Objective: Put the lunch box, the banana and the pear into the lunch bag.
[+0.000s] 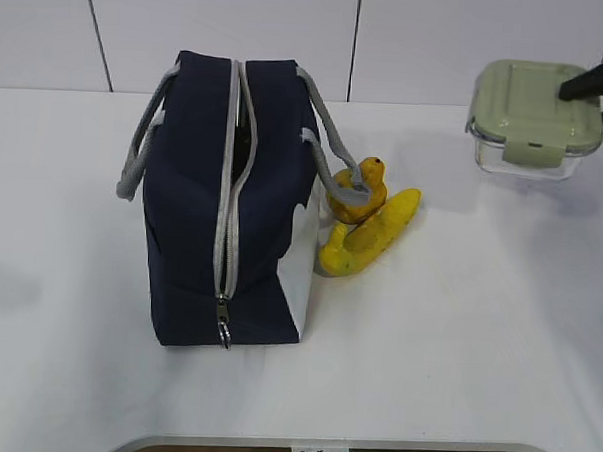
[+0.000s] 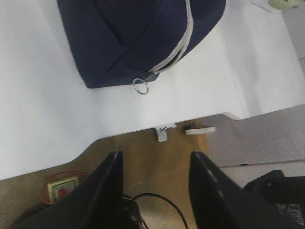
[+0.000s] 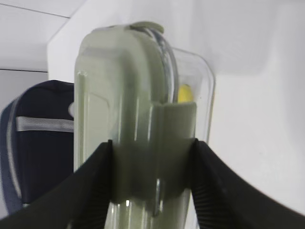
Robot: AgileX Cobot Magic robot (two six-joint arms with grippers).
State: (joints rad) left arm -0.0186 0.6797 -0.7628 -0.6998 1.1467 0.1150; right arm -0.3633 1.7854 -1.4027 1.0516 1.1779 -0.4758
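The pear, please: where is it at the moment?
In the exterior view the pear sits right of the lunch bag, resting against the banana.

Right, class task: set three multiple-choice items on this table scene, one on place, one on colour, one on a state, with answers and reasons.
1. Where do the pear and the banana lie?
A. inside the bag
B. on the table against the side of the lunch bag nearer the box
C. on the box lid

2. What colour is the lid of the lunch box?
A. pale green
B. red
C. black

3. What is the right gripper doing?
A. hanging open over the bag
B. holding the banana
C. closed on the lunch box

Answers: 1 B, both fruits touch the bag's white panel side. 2 A, the lid is sage green. 3 C, the wrist view shows both fingers pressed on the box.
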